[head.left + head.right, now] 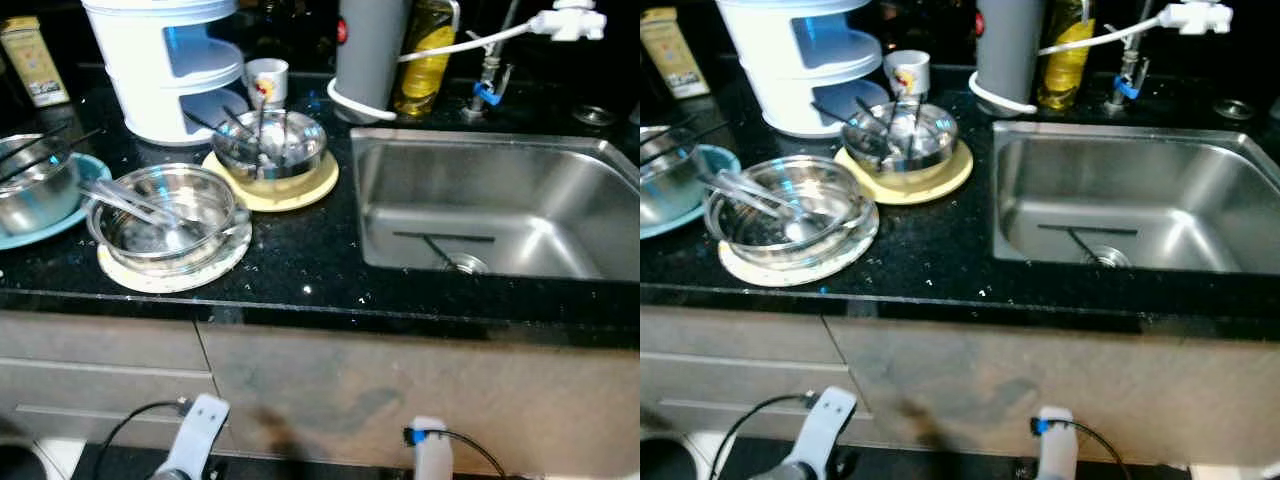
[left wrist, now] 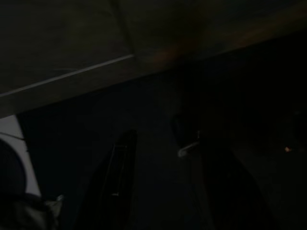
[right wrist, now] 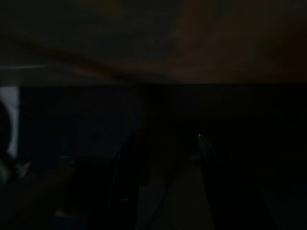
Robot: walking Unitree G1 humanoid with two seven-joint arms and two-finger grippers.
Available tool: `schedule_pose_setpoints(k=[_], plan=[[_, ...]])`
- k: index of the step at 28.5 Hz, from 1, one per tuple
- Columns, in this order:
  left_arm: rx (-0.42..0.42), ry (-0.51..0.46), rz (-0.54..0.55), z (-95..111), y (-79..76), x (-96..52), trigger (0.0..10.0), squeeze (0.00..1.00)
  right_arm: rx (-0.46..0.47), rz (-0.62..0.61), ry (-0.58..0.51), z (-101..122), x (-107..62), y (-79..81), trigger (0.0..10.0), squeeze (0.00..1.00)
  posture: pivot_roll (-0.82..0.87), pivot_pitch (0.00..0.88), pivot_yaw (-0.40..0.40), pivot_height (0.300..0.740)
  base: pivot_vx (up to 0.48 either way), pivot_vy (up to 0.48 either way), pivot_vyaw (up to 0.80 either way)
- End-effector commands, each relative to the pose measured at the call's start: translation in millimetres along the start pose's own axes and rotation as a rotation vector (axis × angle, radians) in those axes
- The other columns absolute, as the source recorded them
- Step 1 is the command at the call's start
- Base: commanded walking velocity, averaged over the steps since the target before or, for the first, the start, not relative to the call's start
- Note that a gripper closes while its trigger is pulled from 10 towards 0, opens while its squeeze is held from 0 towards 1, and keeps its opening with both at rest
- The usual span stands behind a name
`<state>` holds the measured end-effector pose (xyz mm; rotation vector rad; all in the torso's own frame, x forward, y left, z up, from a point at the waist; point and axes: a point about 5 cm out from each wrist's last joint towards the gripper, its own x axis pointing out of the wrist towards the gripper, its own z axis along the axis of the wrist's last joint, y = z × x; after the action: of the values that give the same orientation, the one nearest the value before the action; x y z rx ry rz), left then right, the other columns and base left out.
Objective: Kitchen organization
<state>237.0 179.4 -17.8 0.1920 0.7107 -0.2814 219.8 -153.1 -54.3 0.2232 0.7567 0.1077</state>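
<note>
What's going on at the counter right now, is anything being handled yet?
Nothing is being handled. Both arms hang low before the cabinet fronts. On the black counter, left of the sink, three steel bowls holding utensils wait: one on a white plate, one on a yellow plate, one on a blue plate.

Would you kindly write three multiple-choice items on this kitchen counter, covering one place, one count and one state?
1. Where does the small white cup stand?
A. in the sink
B. behind the bowl on the yellow plate
C. on the blue plate

2. How many steel bowls are on the counter?
A. one
B. three
C. five

3. What is the state of the sink?
A. piled with dishes
B. brimming with water
C. holding no dishes

Answers: 1 B, it sits just behind that bowl; 2 B, one rests on each of three plates; 3 C, its bare steel floor and drain show.
</note>
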Motion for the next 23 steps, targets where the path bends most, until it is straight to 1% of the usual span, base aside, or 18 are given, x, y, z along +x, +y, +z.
schedule_pose_setpoints(k=[1,6,10,13,17,21,23], plan=[[-0.001,0.025,0.003,-4.5,0.0,-2.9,10.0,0.0,0.008,-0.007,0.024,-8.7,-2.2,-2.2,10.0,0.0,-0.07,0.179,-0.019,0.74,0.0,0.386,0.0],[0.001,0.031,0.003,-3.3,-0.1,-4.4,10.0,0.0,0.01,-0.006,0.024,-9.2,-2.4,-1.6,10.0,0.0,-0.08,0.184,-0.016,0.74,0.0,0.375,0.0],[0.044,0.06,-0.031,-3.3,-2.9,-6.6,10.0,0.0,0.013,-0.008,0.025,-10.8,-2.9,-2.4,10.0,0.0,-0.08,0.188,-0.015,0.74,0.0,0.0,0.0],[0.069,0.082,-0.021,-4.0,-1.9,-7.5,10.0,0.0,0.015,-0.009,0.025,-11.3,-3.2,-2.6,10.0,0.0,-0.08,0.188,-0.015,0.74,0.0,-0.48,0.0],[0.043,0.091,-0.018,-4.1,-2.2,-8.4,10.0,0.0,0.018,-0.012,0.025,-11.9,-3.6,-3.1,10.0,0.0,-0.08,0.194,-0.013,0.74,0.0,-0.48,0.0],[0.042,0.086,-0.017,-2.7,-2.6,-8.4,10.0,0.0,0.021,-0.014,0.025,-11.9,-3.7,-3.2,10.0,0.0,-0.08,0.195,-0.012,0.74,0.0,-0.449,0.0],[0.074,0.064,0.001,2.5,-1.1,-8.0,10.0,0.0,0.023,-0.015,0.023,-11.5,-3.5,-3.3,10.0,0.0,-0.08,0.195,-0.012,0.74,0.0,0.0,0.0]])
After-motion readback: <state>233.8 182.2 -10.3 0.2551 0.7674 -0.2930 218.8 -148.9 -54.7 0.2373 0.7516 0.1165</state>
